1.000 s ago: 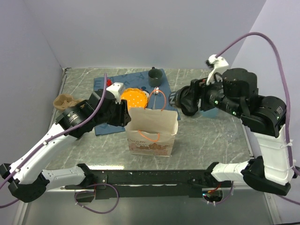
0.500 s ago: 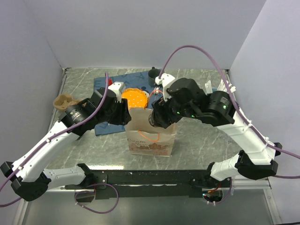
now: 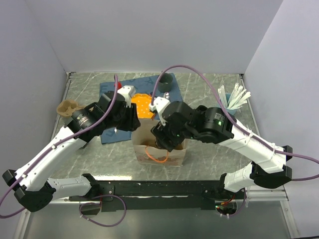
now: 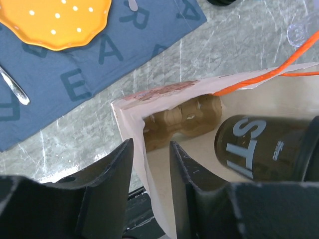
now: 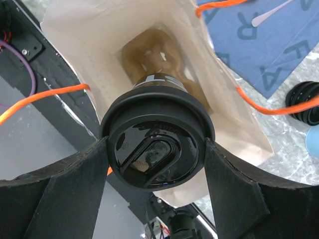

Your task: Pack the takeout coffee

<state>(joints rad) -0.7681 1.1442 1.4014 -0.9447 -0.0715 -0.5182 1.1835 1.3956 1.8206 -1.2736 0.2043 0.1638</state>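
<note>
The right gripper (image 5: 155,167) grasps the coffee cup (image 4: 264,144) lid-up in the bag (image 5: 99,45) mouth, straight above the cardboard carrier (image 5: 154,50); the left gripper (image 4: 149,172) straddles the bag's left wall, grip unclear

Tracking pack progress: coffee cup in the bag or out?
Partly in. The right end effector holds the coffee cup with its body below the rim of the paper bag, not yet in the cup carrier.

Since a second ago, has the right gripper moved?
Yes. The right gripper swung left, from well right of the paper bag to over its mouth, holding the coffee cup.
</note>
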